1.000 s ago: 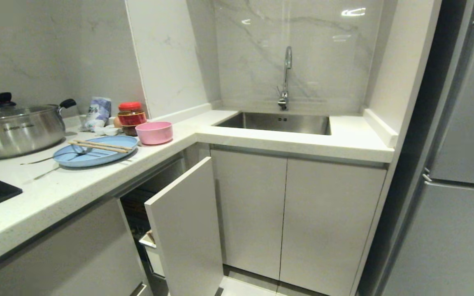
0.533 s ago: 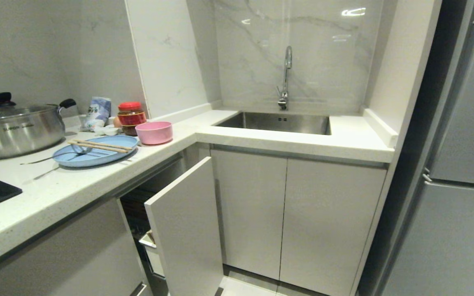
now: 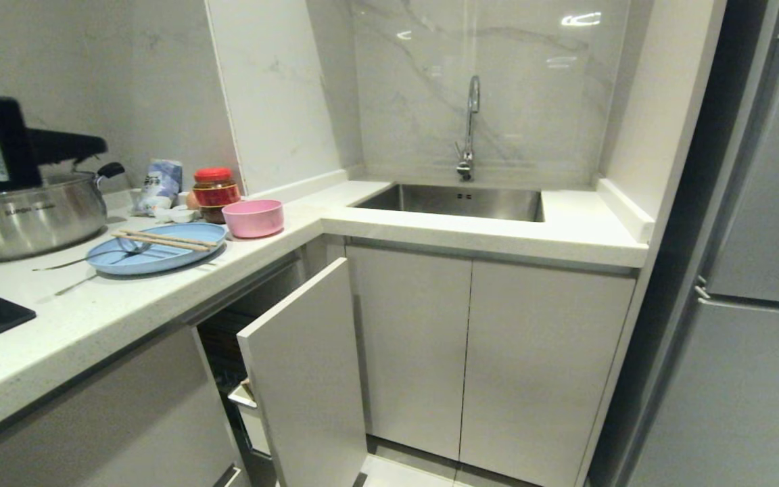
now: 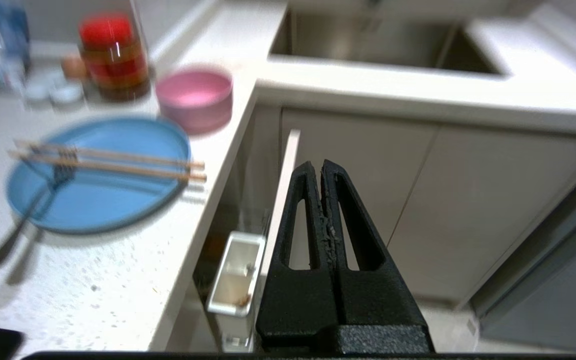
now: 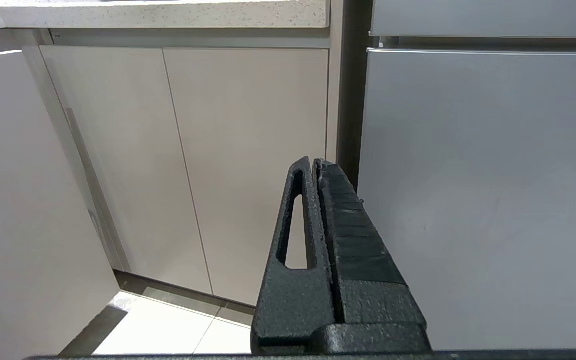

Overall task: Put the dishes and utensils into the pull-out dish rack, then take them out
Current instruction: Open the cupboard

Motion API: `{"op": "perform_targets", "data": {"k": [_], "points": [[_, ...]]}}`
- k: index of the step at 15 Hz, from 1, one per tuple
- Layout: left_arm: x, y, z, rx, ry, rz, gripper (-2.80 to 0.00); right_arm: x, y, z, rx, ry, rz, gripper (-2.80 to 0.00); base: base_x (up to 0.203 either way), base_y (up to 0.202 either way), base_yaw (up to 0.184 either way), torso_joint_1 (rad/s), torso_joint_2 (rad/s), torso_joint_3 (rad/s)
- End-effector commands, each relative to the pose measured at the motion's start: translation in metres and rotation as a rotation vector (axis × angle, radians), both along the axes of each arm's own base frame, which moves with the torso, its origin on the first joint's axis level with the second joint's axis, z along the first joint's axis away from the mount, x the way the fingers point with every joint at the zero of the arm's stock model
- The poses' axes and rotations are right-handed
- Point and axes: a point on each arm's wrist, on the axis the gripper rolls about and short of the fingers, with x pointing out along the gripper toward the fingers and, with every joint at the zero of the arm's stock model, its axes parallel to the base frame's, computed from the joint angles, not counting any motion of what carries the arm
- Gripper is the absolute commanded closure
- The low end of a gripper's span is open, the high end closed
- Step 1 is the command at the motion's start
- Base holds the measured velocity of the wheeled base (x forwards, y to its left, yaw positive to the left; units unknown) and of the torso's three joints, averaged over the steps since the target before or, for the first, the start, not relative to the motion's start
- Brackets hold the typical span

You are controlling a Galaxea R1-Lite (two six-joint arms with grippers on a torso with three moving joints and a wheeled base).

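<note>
The pull-out dish rack [image 3: 274, 379] is found partly drawn out below the counter [image 3: 126, 304], its white cabinet front [image 3: 308, 365] standing clear of the neighbouring doors. Behind that front a white utensil bin [image 4: 235, 275] is seen, apparently holding nothing but a small brownish scrap at one end; the wire basket itself is mostly in shadow and cannot be judged.

None of the items has been loaded. The light-blue plate [image 3: 156, 253] is recorded near the front edge of the counter, above the rack opening. The wooden chopsticks [image 3: 163, 239] are laid across the plate, side by side. A fork [image 4: 43, 195] is rested with its tines on the plate and its handle trailing onto the counter (its shadow lies beside it). The pink bowl [image 3: 253, 218] is placed upright just beyond the plate, toward the counter's inner corner.

The left gripper [image 4: 324, 167] is held in the air, fingers pressed together, nothing gripped. The right gripper [image 5: 313, 165] is parked low, facing the cabinet doors, fingers likewise pressed together and empty.

Further back on the counter a red-lidded jar [image 3: 215, 193], a foil packet [image 3: 159, 184] and a steel pot [image 3: 24, 216] are noted. The sink [image 3: 457, 201] is set at the far side.
</note>
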Motion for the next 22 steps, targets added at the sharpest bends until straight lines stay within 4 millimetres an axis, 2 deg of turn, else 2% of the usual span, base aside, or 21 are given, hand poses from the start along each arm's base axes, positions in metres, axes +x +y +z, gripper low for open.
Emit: {"op": "perform_targets", "data": {"k": [1,6,11,16,22], "points": [[0.049,-0.013,-0.029,0.028,0.145,0.027,0.0,0.002,0.0,-0.007,0.0,0.024,0.0,0.0,0.0,0.0,0.0,0.0,0.0,0.0],[0.107,-0.03,-0.068,0.043,0.316,0.152,0.0,0.002,0.0,-0.007,0.0,0.024,0.0,0.0,0.0,0.0,0.0,0.0,0.0,0.0],[0.151,-0.039,-0.104,0.085,0.4,0.311,0.0,0.002,0.0,-0.007,0.0,0.024,0.0,0.0,0.0,0.0,0.0,0.0,0.0,0.0],[0.176,-0.049,-0.13,0.105,0.449,0.372,0.0,0.002,0.0,-0.007,0.0,0.025,0.0,0.0,0.0,0.0,0.0,0.0,0.0,0.0],[0.195,-0.054,-0.154,0.104,0.502,0.393,0.0,0.002,0.0,-0.007,0.0,0.025,0.0,0.0,0.0,0.0,0.0,0.0,0.0,0.0]]}}
